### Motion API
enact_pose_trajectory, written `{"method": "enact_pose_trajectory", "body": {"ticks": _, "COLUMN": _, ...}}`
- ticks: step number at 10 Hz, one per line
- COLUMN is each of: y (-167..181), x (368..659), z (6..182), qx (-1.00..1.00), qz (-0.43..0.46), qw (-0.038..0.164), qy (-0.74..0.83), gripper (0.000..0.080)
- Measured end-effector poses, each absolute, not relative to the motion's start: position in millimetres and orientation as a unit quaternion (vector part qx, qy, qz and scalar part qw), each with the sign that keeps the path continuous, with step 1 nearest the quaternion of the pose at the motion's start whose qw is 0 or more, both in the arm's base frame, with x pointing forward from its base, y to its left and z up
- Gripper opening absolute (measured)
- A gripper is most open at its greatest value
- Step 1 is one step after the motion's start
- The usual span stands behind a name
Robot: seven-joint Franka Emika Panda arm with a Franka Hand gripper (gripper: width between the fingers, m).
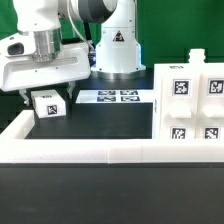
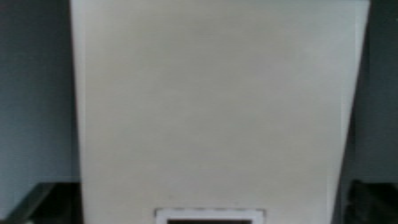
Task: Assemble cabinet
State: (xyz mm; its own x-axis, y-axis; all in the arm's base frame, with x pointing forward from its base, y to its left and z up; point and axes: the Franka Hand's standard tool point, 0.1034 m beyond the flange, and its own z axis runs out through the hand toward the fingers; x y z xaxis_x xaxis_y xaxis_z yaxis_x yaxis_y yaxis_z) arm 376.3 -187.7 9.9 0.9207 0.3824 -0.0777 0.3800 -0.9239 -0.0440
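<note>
My gripper (image 1: 46,97) stands at the exterior view's left, and its dark fingers (image 1: 25,97) close on both sides of a white cabinet block (image 1: 47,104) with a black-and-white tag, held low over the black table. In the wrist view this block (image 2: 214,100) fills the frame as a long plain white face, with a tag edge near the gripper (image 2: 214,205) and a dark finger (image 2: 50,203) at each side. The large white cabinet body (image 1: 190,100), with several tags, lies at the exterior view's right, apart from the gripper.
The marker board (image 1: 108,97) lies flat at the back middle, in front of the robot's base (image 1: 115,50). A long low white border rail (image 1: 80,150) runs along the front and up the exterior view's left side.
</note>
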Motion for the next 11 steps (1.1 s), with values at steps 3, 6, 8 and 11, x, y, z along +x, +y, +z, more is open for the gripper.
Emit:
{"method": "enact_pose_trajectory", "body": {"ticks": 3, "y": -188, "x": 376, "z": 9.6, "qx": -0.980, "qz": 0.043, "qw": 0.014, "qy": -0.194, "gripper": 0.0559}}
{"method": "enact_pose_trajectory", "body": {"ticks": 6, "y": -185, "x": 385, "z": 22.0, "qx": -0.977, "qz": 0.045, "qw": 0.022, "qy": -0.206, "gripper": 0.0559}}
{"method": "enact_pose_trajectory", "body": {"ticks": 8, "y": -162, "x": 391, "z": 41.7, "qx": -0.977, "qz": 0.031, "qw": 0.018, "qy": -0.211, "gripper": 0.0560}}
{"method": "enact_pose_trajectory", "body": {"ticks": 11, "y": -128, "x": 410, "z": 75.8, "qx": -0.976, "qz": 0.020, "qw": 0.021, "qy": -0.215, "gripper": 0.0560}}
